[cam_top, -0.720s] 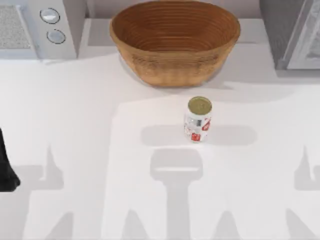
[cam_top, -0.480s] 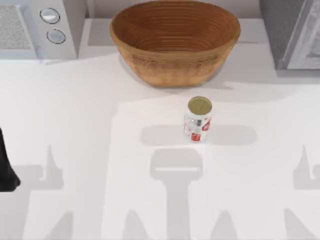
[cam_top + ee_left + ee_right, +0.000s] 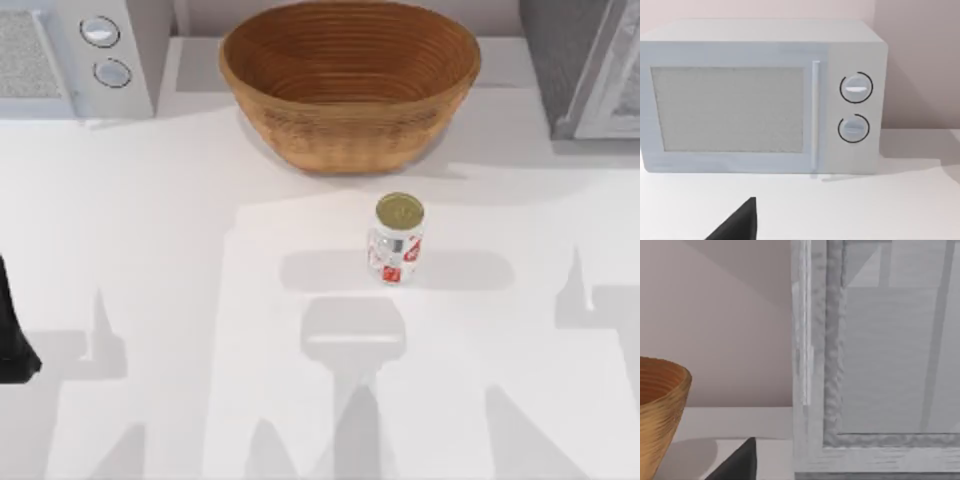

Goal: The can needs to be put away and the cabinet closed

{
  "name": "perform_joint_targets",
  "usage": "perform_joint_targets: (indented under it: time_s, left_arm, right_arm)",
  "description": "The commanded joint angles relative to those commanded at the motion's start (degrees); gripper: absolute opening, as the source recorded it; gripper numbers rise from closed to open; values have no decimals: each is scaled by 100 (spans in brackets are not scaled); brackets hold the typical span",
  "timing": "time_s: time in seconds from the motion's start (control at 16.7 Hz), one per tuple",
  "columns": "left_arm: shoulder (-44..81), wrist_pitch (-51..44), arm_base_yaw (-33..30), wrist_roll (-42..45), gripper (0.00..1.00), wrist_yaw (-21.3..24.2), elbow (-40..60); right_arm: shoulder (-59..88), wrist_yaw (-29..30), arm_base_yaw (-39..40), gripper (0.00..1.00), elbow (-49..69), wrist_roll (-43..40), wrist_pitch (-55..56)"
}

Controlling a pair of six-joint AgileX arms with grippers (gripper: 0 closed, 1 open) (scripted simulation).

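While the can (image 3: 398, 240) stands upright on the white surface (image 3: 180, 230) just in front of the wicker basket (image 3: 349, 80), the left tool (image 3: 14, 340) sits well to its left, its spread impossible to tell.

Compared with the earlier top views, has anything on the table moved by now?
No object moved. The can stands upright just in front of the wicker basket, as before; the left arm stays parked at the table's left edge. Only the shadows at the lower right have shifted leftward.
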Motion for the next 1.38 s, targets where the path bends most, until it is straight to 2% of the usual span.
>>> perform_joint_targets:
  time_s: [0.9,1.14,1.38]
  left_arm:
    - [0,0,0,0,100,0,0]
    - [0,0,0,0,100,0,0]
    - [0,0,0,0,100,0,0]
  right_arm:
    - [8411,3370,3255,100,2486,26,5863]
    - [10182,4056,3906,100,2988,16,7061]
    - [11254,4473,4285,100,3285,2,7777]
